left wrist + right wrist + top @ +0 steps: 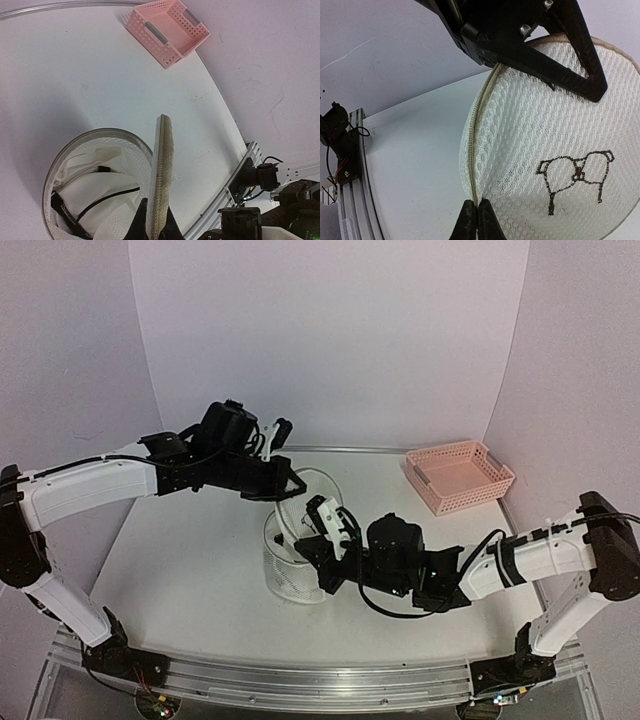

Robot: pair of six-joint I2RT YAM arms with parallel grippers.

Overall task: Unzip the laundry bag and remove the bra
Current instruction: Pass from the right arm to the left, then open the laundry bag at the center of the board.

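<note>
The laundry bag (290,575) stands in the middle of the table as a round white mesh pouch, its lid raised on edge. My left gripper (290,486) is shut on the lid's rim; the left wrist view shows the lid (162,165) edge-on between my fingertips (156,227). Beside the lid the pouch is open, and the bra (95,197), white with thin black straps, lies inside. My right gripper (316,522) is shut on the zipper seam (476,150) at the lid's edge (478,216). The black bra drawing (575,175) shows on the mesh.
A pink lattice basket (460,476) stands at the back right of the table; it also shows in the left wrist view (167,30). The metal rail (300,680) runs along the near edge. White walls enclose the table behind and on both sides.
</note>
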